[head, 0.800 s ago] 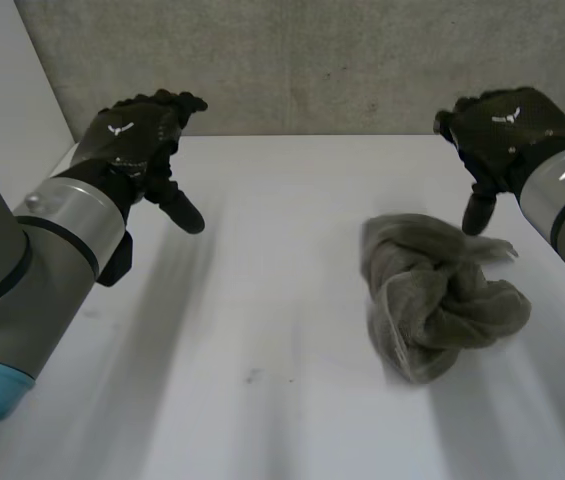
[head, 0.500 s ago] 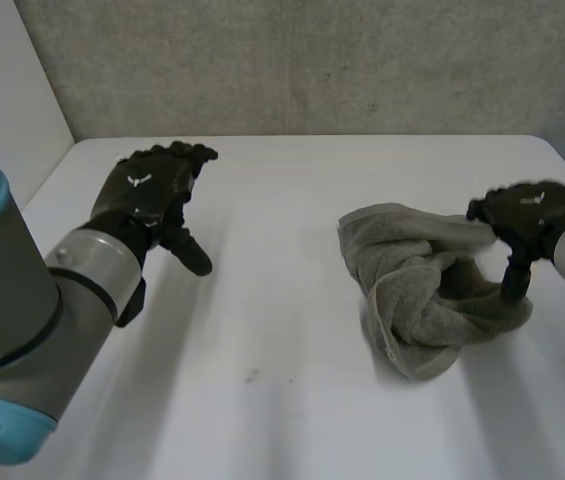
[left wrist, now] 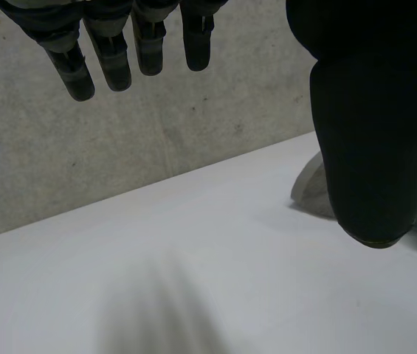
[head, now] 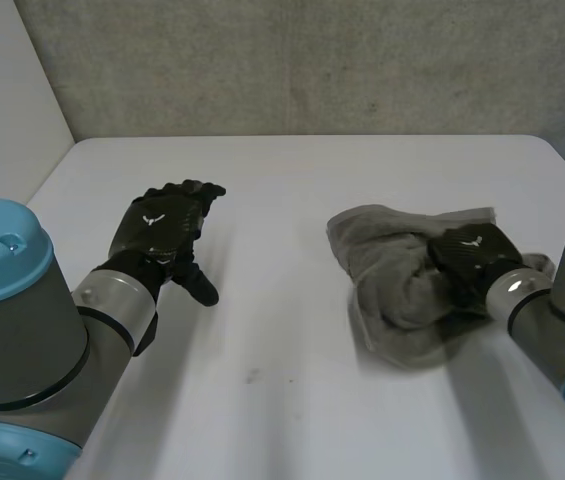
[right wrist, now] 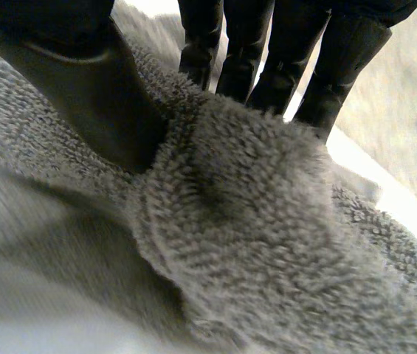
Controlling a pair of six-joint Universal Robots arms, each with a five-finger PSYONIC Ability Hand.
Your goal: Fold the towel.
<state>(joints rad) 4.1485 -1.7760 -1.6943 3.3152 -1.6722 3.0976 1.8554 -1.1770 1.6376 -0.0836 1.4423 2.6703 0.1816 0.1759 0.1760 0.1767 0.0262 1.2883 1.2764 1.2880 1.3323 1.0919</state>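
a: what did the head view show?

b: a white table (head: 292,190) with a smooth top, and a rough grey wall (head: 312,60) behind it. the towel (head: 382,295) lay on the right part of the table, grey and fluffy, all bunched up in a lump.

a: and the hands?

b: the left hand (head: 162,230) was black, with a small white mark (head: 149,222) shaped like wings on its back. it was well apart from the towel, fingers loose, thumb sticking out, holding nothing. the right hand (head: 467,255) had the same kind of white mark (head: 467,240) and sat on the middle of the towel. each arm was a round grey tube with a light-blue cap, the left arm (head: 22,330) and the right arm (head: 562,330).

a: what about the left wrist view?

b: the fingers (left wrist: 108,63) of the left hand hung down loose and a bit spread, and the fat round thumb (left wrist: 367,133) stood apart from them. nothing was in between. past the thumb a grey bit of the towel (left wrist: 308,188) lay on the table (left wrist: 193,258), near the speckled wall (left wrist: 156,125).

a: and the right wrist view?

b: the towel (right wrist: 267,221) was right under the palm, made of tiny soft loops, thick and lumpy. the thumb (right wrist: 83,81) dug in on one side of a fluffy lump and the fingers (right wrist: 238,51) dug in on the other side, so the right hand was squeezing that lump of towel.
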